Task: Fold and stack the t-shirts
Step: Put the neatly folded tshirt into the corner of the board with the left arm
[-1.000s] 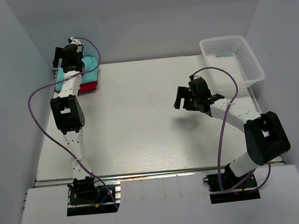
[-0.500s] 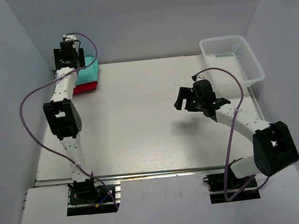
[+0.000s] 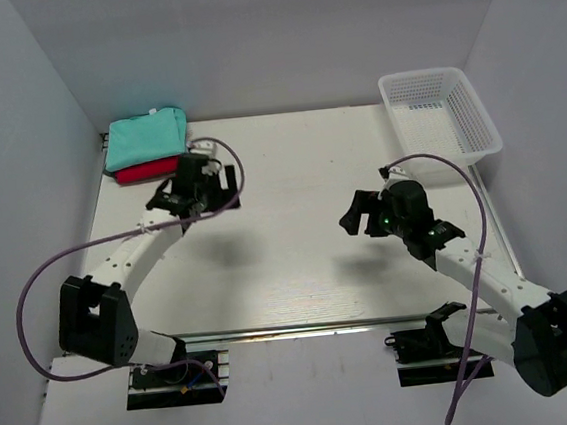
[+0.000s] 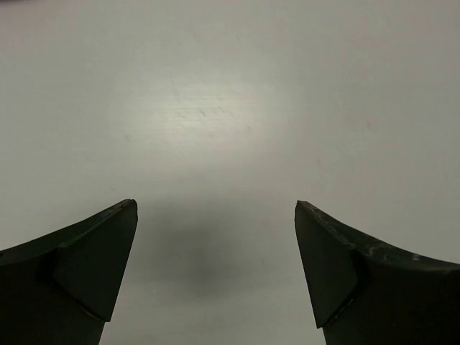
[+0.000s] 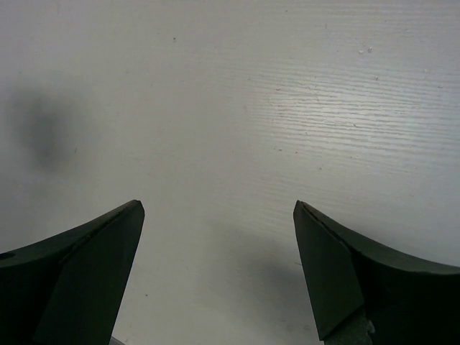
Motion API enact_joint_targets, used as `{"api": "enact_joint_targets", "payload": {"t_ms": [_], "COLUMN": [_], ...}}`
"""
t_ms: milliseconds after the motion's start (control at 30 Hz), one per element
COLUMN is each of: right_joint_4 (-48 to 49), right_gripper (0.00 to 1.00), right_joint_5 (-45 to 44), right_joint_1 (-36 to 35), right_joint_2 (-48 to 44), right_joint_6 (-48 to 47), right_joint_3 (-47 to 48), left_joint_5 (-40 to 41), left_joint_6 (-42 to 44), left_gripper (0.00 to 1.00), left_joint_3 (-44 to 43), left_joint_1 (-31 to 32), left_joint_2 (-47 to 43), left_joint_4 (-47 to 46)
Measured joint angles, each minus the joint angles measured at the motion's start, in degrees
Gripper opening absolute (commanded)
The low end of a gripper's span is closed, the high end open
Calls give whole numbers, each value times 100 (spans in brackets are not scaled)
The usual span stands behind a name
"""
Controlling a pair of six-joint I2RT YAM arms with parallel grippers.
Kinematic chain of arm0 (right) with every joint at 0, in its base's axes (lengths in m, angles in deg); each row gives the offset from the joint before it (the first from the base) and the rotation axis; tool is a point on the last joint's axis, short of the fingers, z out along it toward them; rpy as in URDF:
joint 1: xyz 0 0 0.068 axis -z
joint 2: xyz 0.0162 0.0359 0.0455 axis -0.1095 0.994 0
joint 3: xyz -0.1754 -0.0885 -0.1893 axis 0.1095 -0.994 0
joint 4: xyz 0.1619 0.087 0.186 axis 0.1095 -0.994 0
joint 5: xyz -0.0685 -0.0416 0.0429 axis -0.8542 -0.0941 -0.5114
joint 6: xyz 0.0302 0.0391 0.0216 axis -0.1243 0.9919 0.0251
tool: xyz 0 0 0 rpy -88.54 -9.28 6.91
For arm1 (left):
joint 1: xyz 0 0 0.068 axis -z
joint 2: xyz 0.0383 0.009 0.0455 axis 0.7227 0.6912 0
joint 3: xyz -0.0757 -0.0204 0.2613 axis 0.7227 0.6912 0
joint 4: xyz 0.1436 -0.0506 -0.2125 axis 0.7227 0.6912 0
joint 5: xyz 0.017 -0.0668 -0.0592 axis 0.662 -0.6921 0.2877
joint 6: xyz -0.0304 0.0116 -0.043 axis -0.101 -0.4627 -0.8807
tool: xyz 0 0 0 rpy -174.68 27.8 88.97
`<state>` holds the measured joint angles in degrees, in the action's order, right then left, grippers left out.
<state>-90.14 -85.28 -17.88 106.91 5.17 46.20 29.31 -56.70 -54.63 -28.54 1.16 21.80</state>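
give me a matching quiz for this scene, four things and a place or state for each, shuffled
1 teal shirt
2 red shirt
3 basket
4 left gripper

a far right corner
b open, holding nothing
c top of the stack
d bottom of the stack

Pairs: 1-c, 2-d, 3-a, 4-b

White mesh basket (image 3: 441, 109), far-right table (image 3: 295, 231) corner

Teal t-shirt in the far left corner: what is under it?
A bright red cloth t-shirt lies under the folded teal cloth t-shirt. Only its near edge shows; the rest is covered, so its fold cannot be checked.
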Motion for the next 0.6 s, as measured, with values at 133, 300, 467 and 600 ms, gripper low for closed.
{"api": "enact_joint_targets", "payload": {"t_ms": [133,300,467,600], "right_joint_4": [-13,-31,-31,87], "right_gripper": [90,90,90,90], "right_joint_5": [-7,-11,-4,52], "right_joint_1": [-2,0,-2,0], "right_joint_2": [-466,-870,-1244,-1624], "right_joint_6": [-57,-111,-111,-175], "right_joint_3": [-295,-721,-1064,-1257], "left_joint_5": [2,160,330,455], "left_joint_6": [-313,-553,-656,-708], "left_gripper": [100,100,100,100], "left_joint_3": [866,990,1263,1572], "left_joint_1": [1034,1808,2155,2253], "left_joint_2": [-479,-743,-925,-1255], "left_joint_4": [136,118,-66,-219]}}
